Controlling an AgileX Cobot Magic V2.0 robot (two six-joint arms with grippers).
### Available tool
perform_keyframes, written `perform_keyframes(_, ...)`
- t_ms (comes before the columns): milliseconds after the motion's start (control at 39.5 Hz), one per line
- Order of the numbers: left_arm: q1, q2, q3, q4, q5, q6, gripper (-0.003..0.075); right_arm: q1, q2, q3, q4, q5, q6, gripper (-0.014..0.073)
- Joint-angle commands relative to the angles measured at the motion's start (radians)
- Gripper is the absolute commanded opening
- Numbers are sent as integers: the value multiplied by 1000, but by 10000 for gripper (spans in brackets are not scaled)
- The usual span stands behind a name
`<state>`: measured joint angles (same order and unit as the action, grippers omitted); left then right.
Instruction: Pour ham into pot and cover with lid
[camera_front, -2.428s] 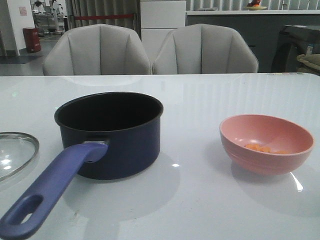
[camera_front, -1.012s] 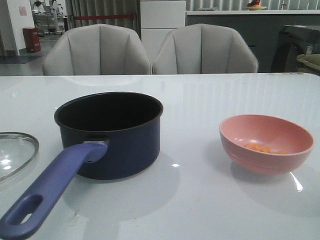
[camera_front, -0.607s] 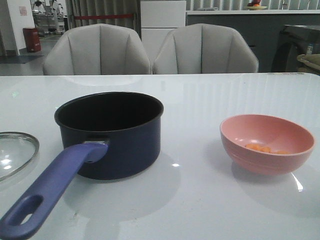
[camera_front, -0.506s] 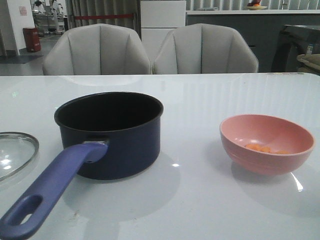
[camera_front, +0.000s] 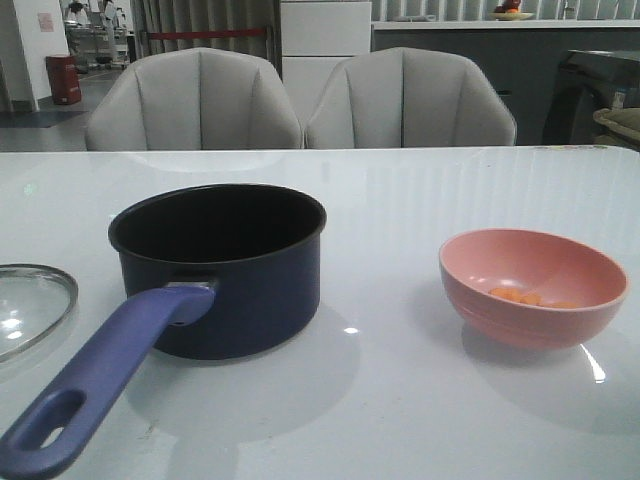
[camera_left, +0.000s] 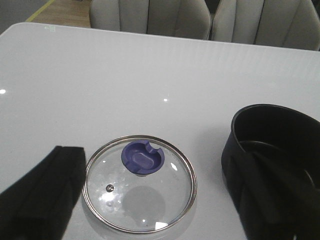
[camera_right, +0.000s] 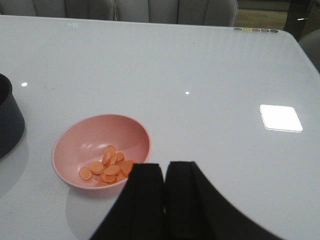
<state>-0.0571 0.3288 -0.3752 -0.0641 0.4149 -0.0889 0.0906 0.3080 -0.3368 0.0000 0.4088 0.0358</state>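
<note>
While right claw (camera_right: 164, 172) hangs pressed together just in front of pink bowl (camera_right: 101, 150), spread wide, pinch near rim, carry ham (camera_right: 107, 169) level toward pot (camera_front: 222, 265); left claw (camera_left: 160, 200) apart.

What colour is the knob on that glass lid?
Blue-purple; the knob on the lid shows best in the left wrist view.

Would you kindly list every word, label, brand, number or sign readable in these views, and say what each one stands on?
None can be read.
Pot, lid, pink bowl: no print or brand shows.
Poster on the far wall: marks too small and blurred to read.
Row of small coloured dots at the table's far corner: too small to tell whether they carry text.
Small greenish mark on the table: illegible.
</note>
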Motion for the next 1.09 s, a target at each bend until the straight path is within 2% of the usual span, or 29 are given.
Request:
perform_keyframes(0, -5, 5, -27, -10, -81, 0, 617, -2, 18, -38, 7, -63, -2, 139)
perform_keyframes(101, -5, 5, -27, -10, -81, 0, 617, -2, 21, -38, 7, -50, -2, 195)
perform_keyframes(303, -5, 5, -27, -10, -81, 0, 617, 28, 34, -39, 7, -57, -2, 490)
perform_keyframes(379, -5, 5, -27, -10, -81, 0, 617, 50, 60, -49, 9, -58, -2, 552)
perform_keyframes(708, -5, 5, -27, -10, -81, 0, 617, 100, 359, -262, 57, 61, -2, 559)
perform_keyframes(1062, -5, 5, -27, -10, -81, 0, 617, 103, 838, -631, 84, 369, -2, 559)
